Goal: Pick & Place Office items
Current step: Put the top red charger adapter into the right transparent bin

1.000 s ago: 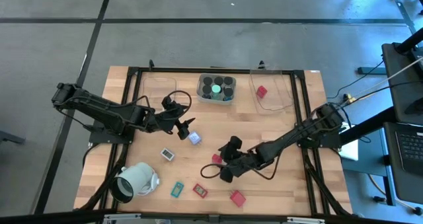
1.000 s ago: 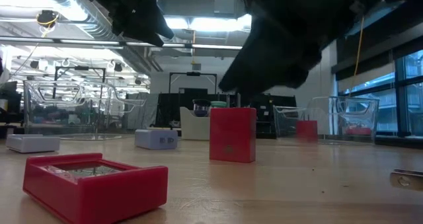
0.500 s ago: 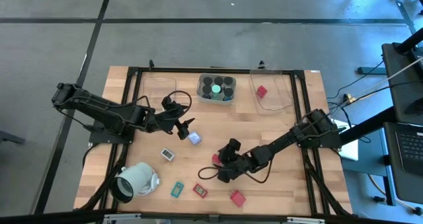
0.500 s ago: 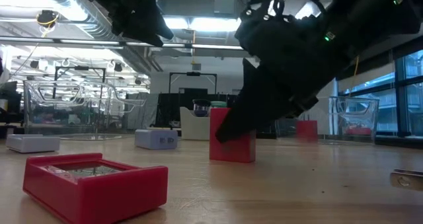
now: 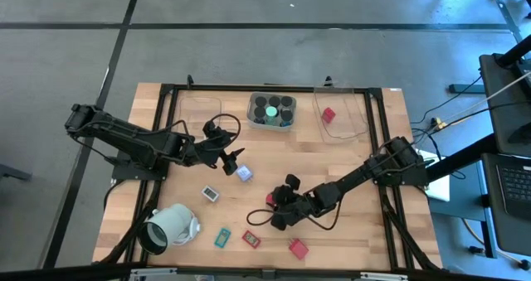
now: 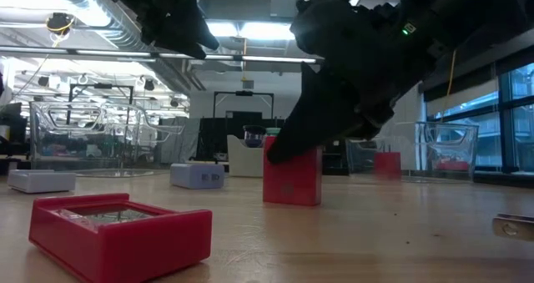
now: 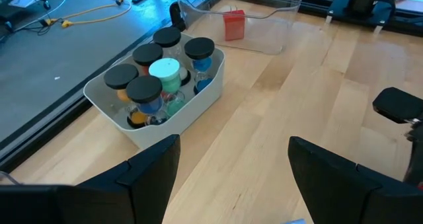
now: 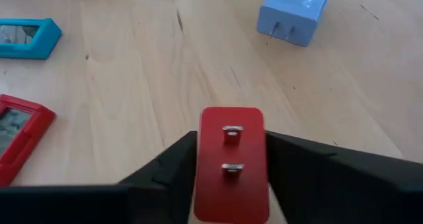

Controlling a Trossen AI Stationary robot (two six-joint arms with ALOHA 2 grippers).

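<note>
The right tool (image 8: 231,168) grips a red block (image 8: 231,163) with 2 metal prongs on top.

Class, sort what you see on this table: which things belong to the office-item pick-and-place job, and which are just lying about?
Belongs to the job:
- red block, between the right gripper fingers
- pale blue cube
- teal rectangle
- red rectangle
- left gripper, hovering open

Lying about:
- mint-white hollow cylinder
</note>
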